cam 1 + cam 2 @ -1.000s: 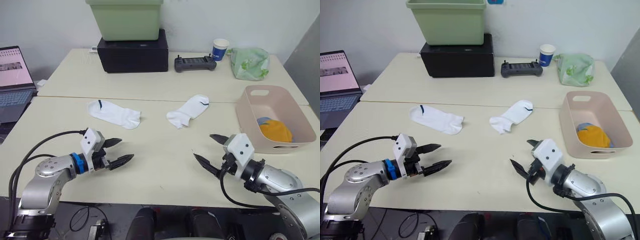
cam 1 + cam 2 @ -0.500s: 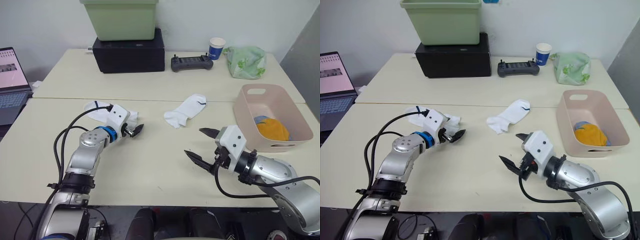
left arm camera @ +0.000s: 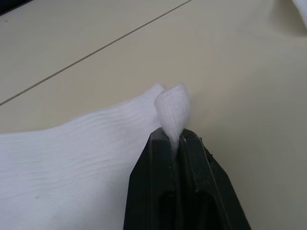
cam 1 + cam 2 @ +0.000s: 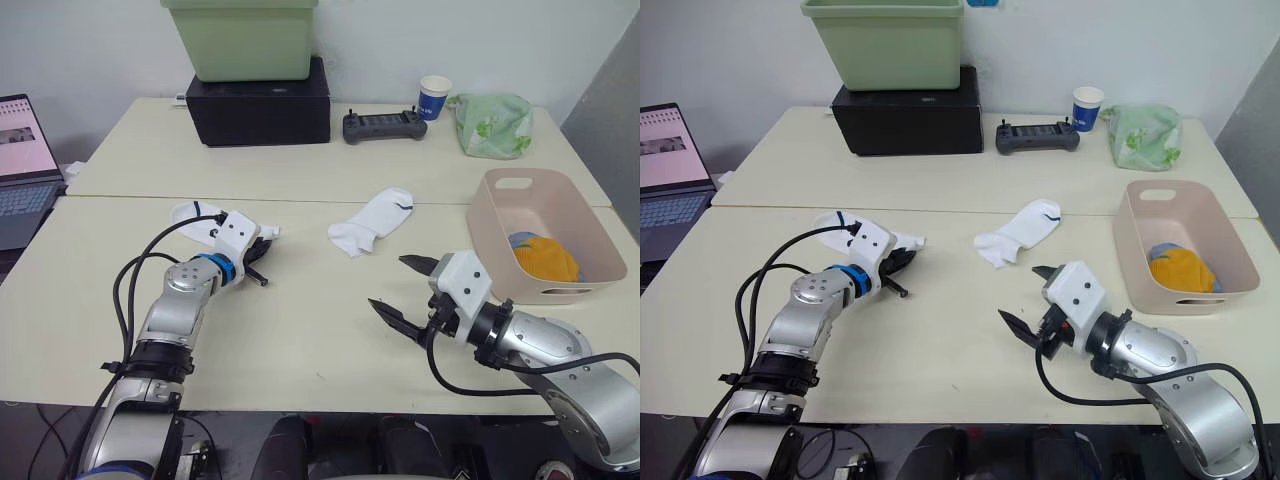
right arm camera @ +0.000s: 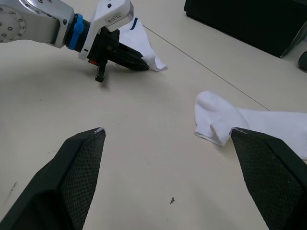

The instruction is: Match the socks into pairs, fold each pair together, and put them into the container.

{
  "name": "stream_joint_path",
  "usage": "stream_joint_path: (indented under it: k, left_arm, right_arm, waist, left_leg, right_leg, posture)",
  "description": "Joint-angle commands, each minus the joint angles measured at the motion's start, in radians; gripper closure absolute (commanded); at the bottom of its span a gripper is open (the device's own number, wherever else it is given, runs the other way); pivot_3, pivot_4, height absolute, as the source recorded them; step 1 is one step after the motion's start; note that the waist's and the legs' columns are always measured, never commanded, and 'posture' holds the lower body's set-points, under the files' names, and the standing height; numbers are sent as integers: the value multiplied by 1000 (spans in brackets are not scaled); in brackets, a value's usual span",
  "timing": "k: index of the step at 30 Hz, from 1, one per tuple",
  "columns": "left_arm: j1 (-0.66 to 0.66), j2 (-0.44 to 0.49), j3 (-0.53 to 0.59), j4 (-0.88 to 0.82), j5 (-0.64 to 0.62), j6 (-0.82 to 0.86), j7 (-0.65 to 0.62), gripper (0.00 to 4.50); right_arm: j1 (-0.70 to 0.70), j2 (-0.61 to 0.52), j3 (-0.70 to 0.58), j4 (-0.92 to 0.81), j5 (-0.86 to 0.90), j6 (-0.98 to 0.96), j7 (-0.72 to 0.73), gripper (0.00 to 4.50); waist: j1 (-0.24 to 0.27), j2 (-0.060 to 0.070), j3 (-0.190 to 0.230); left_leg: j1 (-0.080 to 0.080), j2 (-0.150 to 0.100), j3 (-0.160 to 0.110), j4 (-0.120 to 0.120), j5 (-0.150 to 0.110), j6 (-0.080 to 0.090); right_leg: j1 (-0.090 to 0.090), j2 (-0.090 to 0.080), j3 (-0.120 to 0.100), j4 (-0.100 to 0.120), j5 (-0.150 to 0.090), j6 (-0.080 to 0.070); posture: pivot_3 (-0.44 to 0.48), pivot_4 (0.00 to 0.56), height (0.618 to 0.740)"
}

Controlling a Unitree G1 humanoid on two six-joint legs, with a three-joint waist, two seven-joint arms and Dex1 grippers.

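We're pinching cuff end of white sock [image 4: 205,215] at table's 9 o'clock with left gripper [image 3: 171,140]. Right gripper [image 4: 408,291] hanging wide, empty. We've got enough bite for dragging toward second white sock [image 4: 373,221]. Pink basket [image 4: 495,231] at 3 o'clock.

left claw [image 3: 172,139] pinched closed low over the table, right claw [image 4: 1032,300] spread wide, hovering

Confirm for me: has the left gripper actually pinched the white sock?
Yes, the left gripper has its black fingers closed on a raised fold of the white sock lying on the table.
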State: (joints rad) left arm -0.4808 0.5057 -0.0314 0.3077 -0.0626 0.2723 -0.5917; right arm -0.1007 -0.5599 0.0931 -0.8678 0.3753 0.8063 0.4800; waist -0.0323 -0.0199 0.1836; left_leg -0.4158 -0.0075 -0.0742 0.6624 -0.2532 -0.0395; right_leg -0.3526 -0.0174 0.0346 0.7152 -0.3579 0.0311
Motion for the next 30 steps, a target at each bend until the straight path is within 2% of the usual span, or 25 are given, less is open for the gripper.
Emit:
stream_joint_path:
  k: [1, 4, 8, 13, 16, 18, 19, 21, 26, 28, 30]
  left_arm:
    - [37, 46, 40, -115, -43, 60, -50, 4483]
    - [90, 83, 51, -259, -113, 191, -112, 4483]
    - [136, 98, 48, -481, -259, 461, -168, 4483]
    - [82, -38, -30, -619, -407, 704, -138, 4483]
    - [60, -86, -97, -620, -431, 726, -150, 4483]
    - [49, -84, -126, -618, -431, 727, -157, 4483]
    - [43, -79, -136, -620, -430, 722, -161, 3929]
    - [29, -75, -133, -629, -446, 727, -165, 3463]
    - [-18, -9, -84, -684, -503, 742, -210, 1863]
    - [-46, 29, -70, -663, -494, 703, -231, 1206]
    - [-87, 71, -72, -591, -430, 598, -252, 541]
  right_arm:
    - [-12, -6, -6, -17, -2, -29, 0, 0]
    - [-7, -12, -15, -21, 2, -30, 0, 0]
    - [3, -27, -36, -34, 15, -16, 1, 0]
    - [25, -64, -101, -69, 50, 25, 9, 0]
    - [49, -86, -139, -97, 75, 54, 4, 0]
    - [59, -92, -151, -112, 86, 70, -2, 0]
    - [66, -95, -156, -122, 92, 77, -7, 0]
    - [76, -98, -163, -138, 102, 91, -17, 0]
    - [88, -95, -168, -156, 112, 113, -36, 0]
    - [91, -95, -167, -158, 117, 117, -42, 0]
    - [93, -91, -160, -160, 121, 121, -52, 0]
  waist:
    - [0, 0, 0]
    - [0, 0, 0]
    - [3, 0, 0]
    - [13, -1, 0]
    - [6, -1, 0]
    - [-4, 0, 0]
    - [-6, 0, 0]
    - [-6, 0, 0]
    - [0, 0, 0]
    - [2, 0, 0]
    - [2, 0, 0]
  left_leg:
    - [0, 0, 0, 0, 0, 0]
    - [0, 0, 0, 0, 0, 0]
    - [0, 0, 0, 0, 0, 0]
    - [0, -2, 0, 1, 0, 0]
    - [0, -1, 0, 1, 0, 0]
    - [0, 0, 0, 0, 0, 0]
    - [1, 1, 0, 0, 0, 0]
    - [1, 1, 0, 0, 0, 0]
    - [1, 1, 0, 0, 0, 0]
    - [0, 1, 0, 0, 0, 0]
    - [1, 1, 0, 0, 0, 0]
  right_leg:
    - [0, 0, 0, 0, 0, 0]
    - [0, 0, 0, 0, 0, 0]
    - [0, 0, 0, 0, 0, 0]
    - [2, -2, 0, -2, 0, 0]
    - [2, -1, 0, -2, 0, 0]
    - [2, 0, 0, -1, 0, 0]
    - [1, 1, 1, 0, 0, 0]
    - [1, 2, 1, 1, 0, 0]
    - [1, 2, 1, 0, 0, 0]
    - [1, 2, 1, 0, 0, 0]
    - [2, 2, 1, -1, 0, 0]
  posture:
    - [0, 150, 720]
    - [0, 150, 720]
    - [0, 150, 720]
    - [0, 150, 720]
    - [0, 150, 720]
    - [0, 150, 720]
    - [0, 150, 720]
    - [0, 150, 720]
    - [0, 150, 720]
    - [0, 150, 720]
    - [0, 150, 720]
